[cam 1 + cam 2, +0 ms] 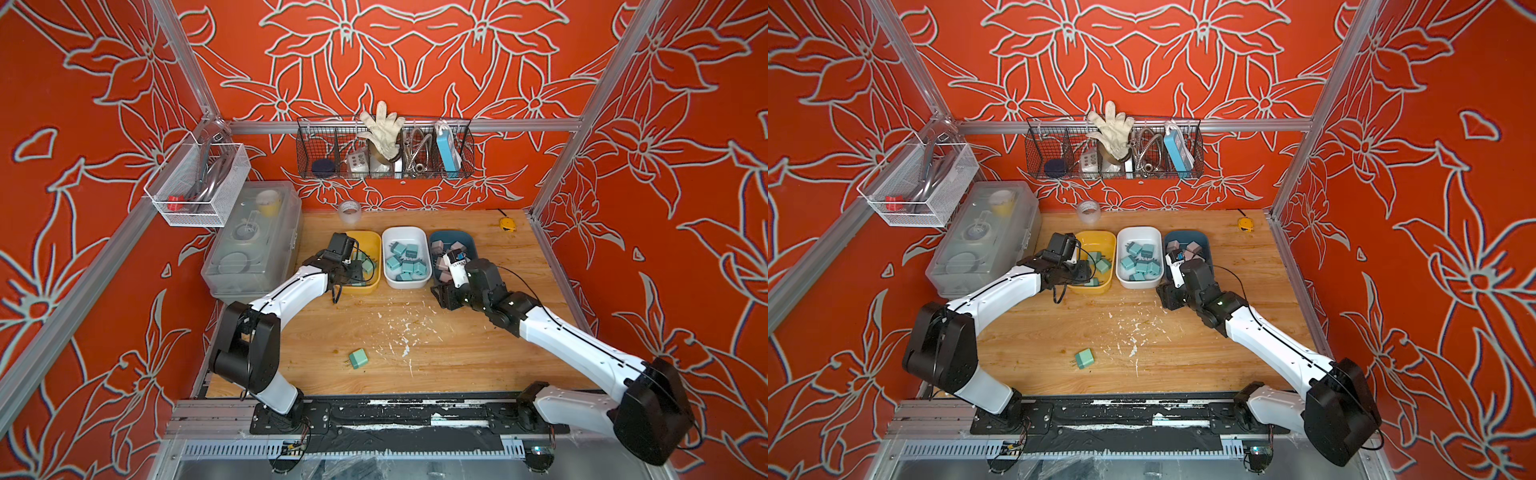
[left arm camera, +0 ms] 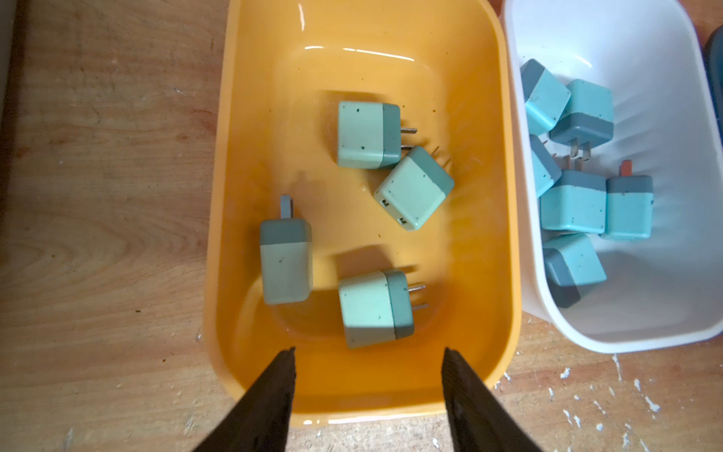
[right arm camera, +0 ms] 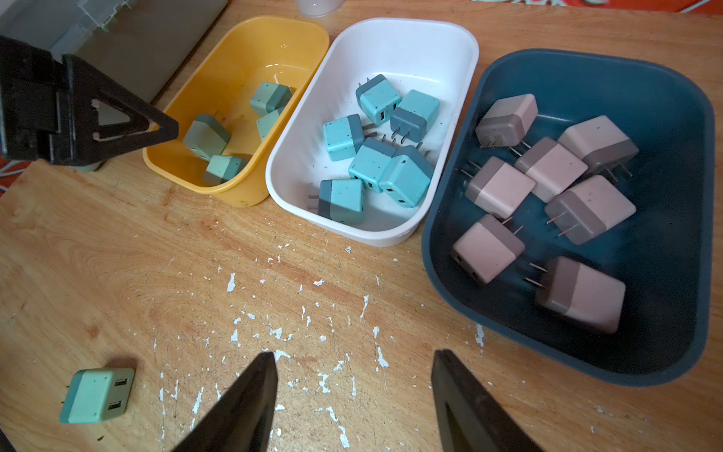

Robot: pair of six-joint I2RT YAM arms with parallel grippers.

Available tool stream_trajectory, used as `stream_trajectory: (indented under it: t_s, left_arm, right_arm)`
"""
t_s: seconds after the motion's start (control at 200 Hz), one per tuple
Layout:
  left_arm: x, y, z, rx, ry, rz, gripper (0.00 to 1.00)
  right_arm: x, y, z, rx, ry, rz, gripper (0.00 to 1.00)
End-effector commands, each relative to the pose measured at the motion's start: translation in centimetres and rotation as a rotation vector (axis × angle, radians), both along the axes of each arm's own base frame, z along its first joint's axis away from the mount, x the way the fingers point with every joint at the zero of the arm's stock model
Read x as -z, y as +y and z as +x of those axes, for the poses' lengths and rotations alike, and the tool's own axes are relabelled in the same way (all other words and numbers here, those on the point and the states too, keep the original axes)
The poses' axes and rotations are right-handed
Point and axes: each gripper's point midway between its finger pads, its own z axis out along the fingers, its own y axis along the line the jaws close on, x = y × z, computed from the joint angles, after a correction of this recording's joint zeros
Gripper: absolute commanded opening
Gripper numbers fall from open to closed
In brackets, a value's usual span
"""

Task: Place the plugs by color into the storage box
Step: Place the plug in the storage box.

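Sorting stage, both top views: the task is judged nearly done; one mint green cube-shaped plastic plug (image 1: pixel 358 358) is left lying on the wooden tabletop (image 1: pixel 457 353), well apart from the shallow yellow plastic tray (image 1: pixel 368 233), the white tray (image 1: pixel 405 228) and the dark blue tray (image 1: pixel 455 234).
Left gripper, left wrist view: the black left gripper (image 2: pixel 369 352) is held over the yellow plastic tray, jaws parted, nothing gripped; four mint plugs (image 2: pixel 367 135) are seen lying inside.
Right gripper, right wrist view: the right gripper (image 3: pixel 354 354) is poised above the wooden tabletop near the dark blue tray, jaws apart and empty; teal plugs (image 3: pixel 371 162) are kept in the white tray, mauve-pink plugs (image 3: pixel 549 168) in the dark blue tray.
Next move: the loose plug must be straddled across its flat sides, lifted and carried to the yellow plastic tray.
Writing: no brand or lettering can be read; only dark speckles and twin USB slots are shown.
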Motion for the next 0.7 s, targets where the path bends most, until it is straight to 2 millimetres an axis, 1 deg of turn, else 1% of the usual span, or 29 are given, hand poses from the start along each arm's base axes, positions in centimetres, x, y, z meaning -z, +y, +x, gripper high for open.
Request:
stream_trajectory:
  t_s: [0.0,0.11,0.17,0.255,0.335,0.42,0.5,0.566,0.696]
  left_arm:
    - [0.2,0.0,-0.2,0.008,-0.002,0.002,0.61]
    - [1.2,-0.4,0.2,0.02,0.044,0.007,0.61]
    - [1.8,-0.8,0.4,0.029,0.07,-0.004,0.58]
    - [2.0,-1.3,0.0,0.045,0.078,0.007,0.57]
    - [1.1,-1.6,-0.7,0.06,0.057,0.021,0.57]
    - [-0.5,-2.2,-1.9,0.077,0.023,0.019,0.58]
    - [-1.9,-2.7,-3.4,0.105,-0.009,0.038,0.59]
    - [-2.6,-2.8,-4.8,0.126,-0.016,0.05,0.59]
    - [-3.5,-3.4,-7.3,0.18,-0.02,0.046,0.58]
  right_arm:
    - [0.7,0.0,-0.1,0.002,0.007,-0.005,0.68]
    - [0.9,0.2,0.0,-0.001,0.013,0.0,0.68]
    - [0.9,0.2,0.0,-0.001,0.013,-0.002,0.68]
    - [1.0,0.0,0.0,0.002,0.012,-0.009,0.68]
    - [1.0,0.0,0.1,0.004,0.013,-0.012,0.68]
    - [1.2,0.1,0.1,0.002,0.018,-0.014,0.68]
    - [1.4,0.1,0.1,0.003,0.023,-0.019,0.68]
    - [1.5,0.1,0.1,0.002,0.026,-0.02,0.68]
    - [1.5,0.3,0.1,-0.003,0.032,-0.016,0.68]
